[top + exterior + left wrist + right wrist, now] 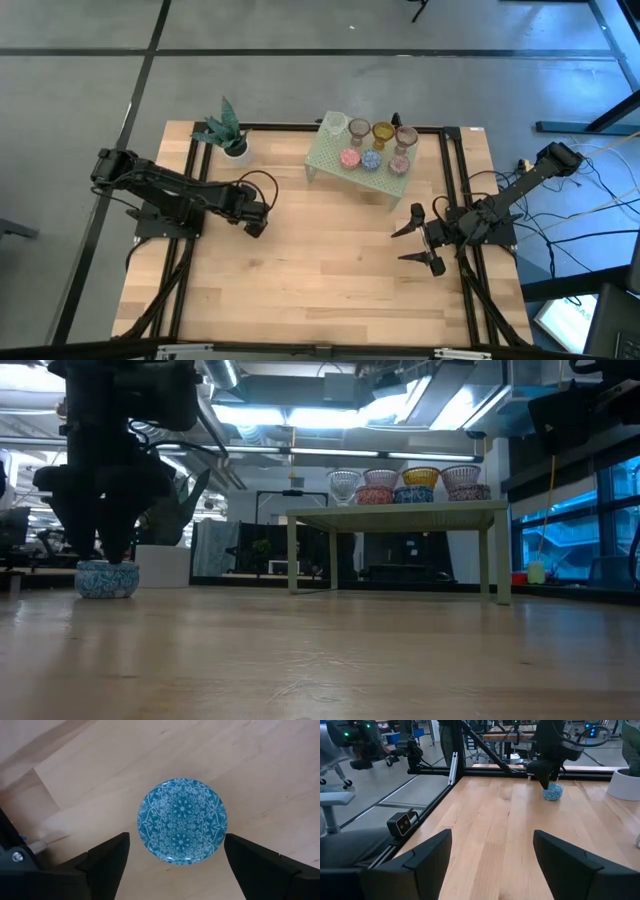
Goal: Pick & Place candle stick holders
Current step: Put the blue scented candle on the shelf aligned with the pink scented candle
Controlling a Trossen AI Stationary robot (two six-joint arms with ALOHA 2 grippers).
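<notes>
A blue patterned candle stick holder [182, 820] stands upright on its base on the wooden table [320, 280], at the table's left. My left gripper [176, 839] points down over it and is open. One finger [107, 857] stands on either side of the cup, with a gap between each finger and the glass. In the low view the gripper [108, 550] hangs just above the cup [107, 578]. Several other candle stick holders [372, 145] stand on the green rack [330, 160] at the far middle. My right gripper [415, 245] waits open at the table's right.
A small white pot with a green plant [233, 140] stands at the far left of the table. The rack's legs [292, 555] rest on the far part of the table. Black frame rails [190, 180] run along the table's left and right sides. Bare wood lies between the two arms.
</notes>
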